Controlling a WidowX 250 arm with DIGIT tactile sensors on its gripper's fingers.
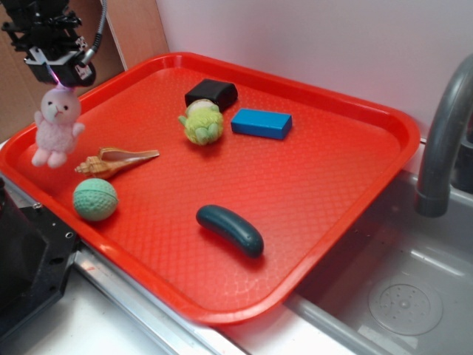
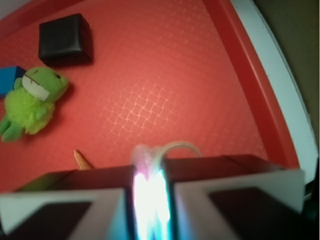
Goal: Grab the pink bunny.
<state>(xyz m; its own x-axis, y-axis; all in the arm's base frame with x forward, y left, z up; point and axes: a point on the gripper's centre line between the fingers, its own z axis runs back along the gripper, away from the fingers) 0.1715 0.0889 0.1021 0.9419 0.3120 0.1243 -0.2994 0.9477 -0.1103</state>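
Exterior view: pink bunny (image 1: pixel 58 126) hangs from the gripper (image 1: pixel 60 83) above the tray (image 1: pixel 310 185).

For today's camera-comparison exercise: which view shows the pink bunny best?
The exterior view: the whole pink bunny hangs from the gripper by its ears, above the red tray. The wrist view shows only a blurred pale sliver between the fingers.

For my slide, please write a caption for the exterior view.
Gripper holds the pink bunny by its ears, lifted over the red tray's left corner.
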